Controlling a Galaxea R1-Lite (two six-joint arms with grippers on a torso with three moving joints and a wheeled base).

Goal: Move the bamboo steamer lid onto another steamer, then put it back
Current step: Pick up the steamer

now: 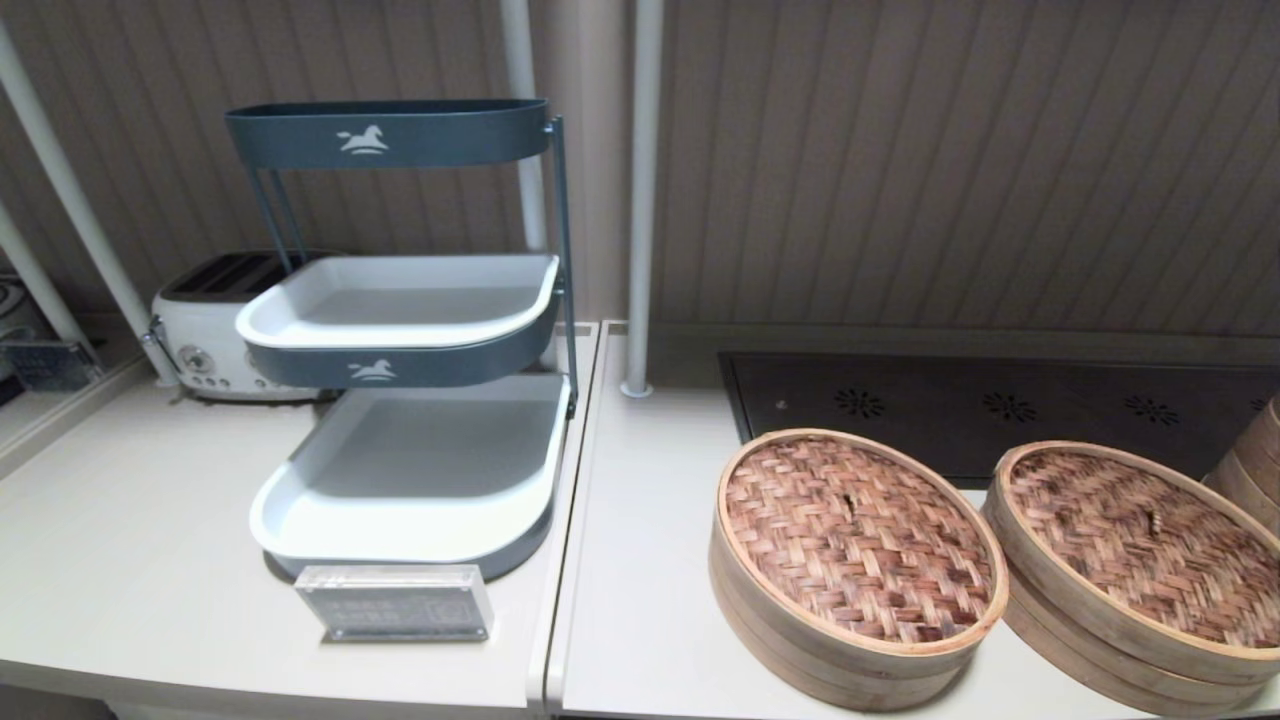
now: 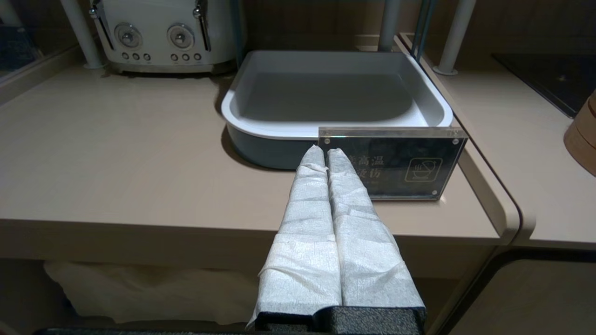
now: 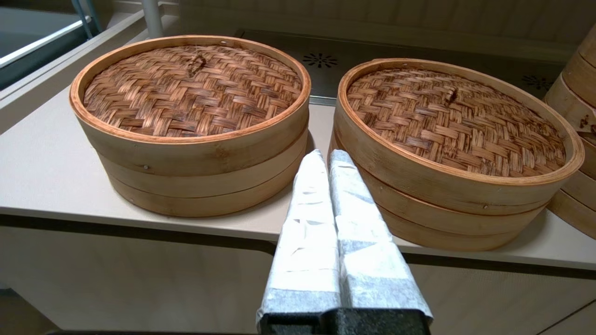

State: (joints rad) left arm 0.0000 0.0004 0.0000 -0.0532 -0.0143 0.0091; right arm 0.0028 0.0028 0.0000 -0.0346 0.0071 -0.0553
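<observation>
The bamboo steamer lid (image 1: 860, 540) (image 3: 191, 88), evenly reddish-brown with a small central knot, sits on the left steamer basket on the right-hand counter. Beside it to the right stands another steamer (image 1: 1060, 612) (image 3: 465, 195) under its own darker mottled lid (image 1: 1150, 545). My right gripper (image 3: 326, 156) is shut and empty; it hangs in front of the counter edge, level with the gap between the two steamers. My left gripper (image 2: 326, 151) is shut on nothing, low before the left counter and pointing at an acrylic sign. Neither gripper shows in the head view.
A tiered rack with white trays (image 1: 300, 505) and an acrylic sign (image 1: 395, 603) stand on the left counter, with a toaster (image 1: 200, 340) behind them. A dark perforated panel (image 1: 1000, 405) lies behind the steamers. More stacked steamers (image 1: 1255, 460) sit at the far right. White poles (image 1: 640, 200) rise at the back.
</observation>
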